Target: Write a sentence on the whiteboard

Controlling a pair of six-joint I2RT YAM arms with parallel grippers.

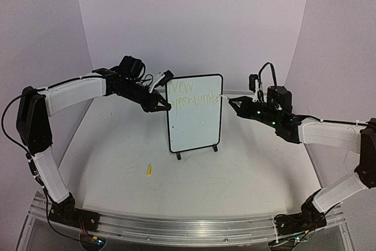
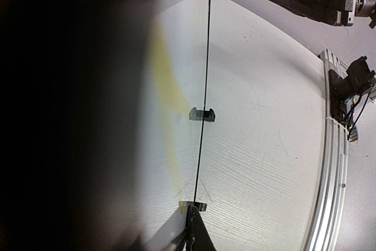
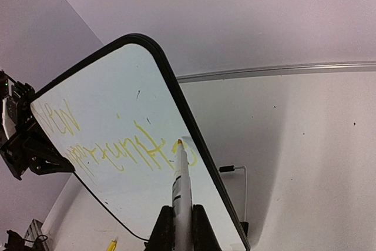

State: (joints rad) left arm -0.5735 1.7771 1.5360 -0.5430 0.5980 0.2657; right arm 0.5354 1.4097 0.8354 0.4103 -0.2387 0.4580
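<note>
Left claw [image 1: 165, 106] pinches the whiteboard [image 1: 197, 127] edge; right claw [image 3: 181, 218] grips the marker [image 3: 181, 183], its tip at the right edge. Hard pressure may topple the whiteboard or run the sentence [image 3: 117, 148] off.

This is a robotics lab bench, not a home or an office. Plain white panels [image 1: 194, 22] close in the back and both sides of a white table [image 1: 247, 174]. A left arm [image 1: 70, 95] and a right arm [image 1: 329, 133] are bolted to an aluminium rail [image 1: 188, 227] at the near edge, and a loose black cable [image 1: 4, 120] hangs beside them.
</note>
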